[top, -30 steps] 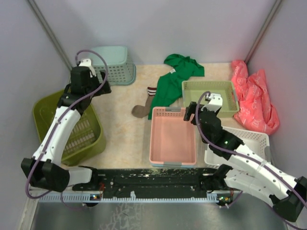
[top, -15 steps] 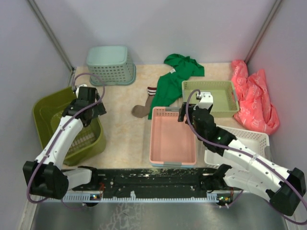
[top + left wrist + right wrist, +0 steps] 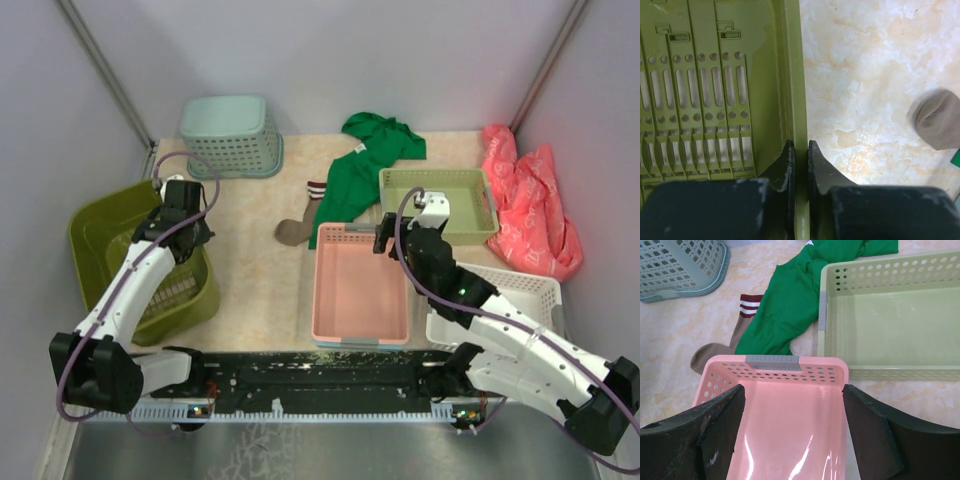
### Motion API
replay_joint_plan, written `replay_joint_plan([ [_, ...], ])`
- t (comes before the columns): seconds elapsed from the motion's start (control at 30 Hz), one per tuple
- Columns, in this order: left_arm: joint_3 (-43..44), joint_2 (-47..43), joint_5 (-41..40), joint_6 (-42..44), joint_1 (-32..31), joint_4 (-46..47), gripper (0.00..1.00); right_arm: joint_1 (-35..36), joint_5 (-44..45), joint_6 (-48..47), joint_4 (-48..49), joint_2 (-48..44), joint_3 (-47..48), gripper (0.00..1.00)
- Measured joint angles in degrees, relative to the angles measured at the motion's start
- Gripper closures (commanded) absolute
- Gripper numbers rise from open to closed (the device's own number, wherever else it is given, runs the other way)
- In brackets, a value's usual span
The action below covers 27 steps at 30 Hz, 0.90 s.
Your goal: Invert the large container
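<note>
The left wrist view alone shows the left gripper [image 3: 800, 147] jaws pinched narrow on the large container [image 3: 792, 75] rim, one finger inside. In the top view this container sits opening upward, well left of the pink tray [image 3: 360, 290]. The right gripper [image 3: 793, 390] jaws stand wide above that tray. Containers counted: five.

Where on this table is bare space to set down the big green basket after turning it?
The widest bare strip lies between the olive-green basket and the pink tray, on the near side of the sock. A smaller patch sits between the teal basket and the green garment. The right side is crowded.
</note>
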Motion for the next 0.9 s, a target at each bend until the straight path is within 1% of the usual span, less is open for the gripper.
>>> replay_joint_plan([
  [0.07, 0.3, 0.0, 1.2, 0.6, 0.0, -0.3, 1.00, 0.0, 0.1, 0.0, 0.0, -0.2, 0.0, 0.21],
  [0.27, 5.8, 0.2, 12.4, 3.6, -0.3, -2.8, 1.00, 0.0, 1.9, -0.7, -0.1, -0.2, 0.0, 0.21],
  [0.4, 10.6, 0.0, 22.8, 3.7, -2.8, -3.5, 1.00, 0.0, 3.7, -2.4, -0.1, -0.4, 0.0, 0.20],
  [0.43, 11.7, -0.3, 28.5, 3.2, -3.4, -3.1, 1.00, 0.0, 4.3, -2.9, -0.1, -0.6, 0.1, 0.21],
  [0.47, 11.8, -0.3, 29.2, 3.1, -3.7, -3.0, 1.00, 0.0, 4.7, -3.2, 0.0, -0.6, 0.1, 0.21],
  [0.57, 12.1, -1.3, 38.1, 0.7, -4.2, -1.6, 1.00, 0.0, 6.1, -4.7, 0.0, -0.8, 0.7, 0.20],
  [0.63, 12.1, -2.2, 42.3, -1.0, -4.3, -0.3, 1.00, 0.0, 6.6, -5.4, 0.1, -1.0, 1.1, 0.21],
  [0.8, 11.9, -4.0, 48.5, -5.4, -4.0, 4.1, 1.00, 0.0, 7.4, -6.2, 0.0, -1.5, 1.6, 0.20],
  [0.9, 10.3, -4.3, 52.8, -8.8, -3.6, 8.9, 1.00, 0.0, 7.5, -6.2, 0.0, -1.9, 1.6, 0.21],
])
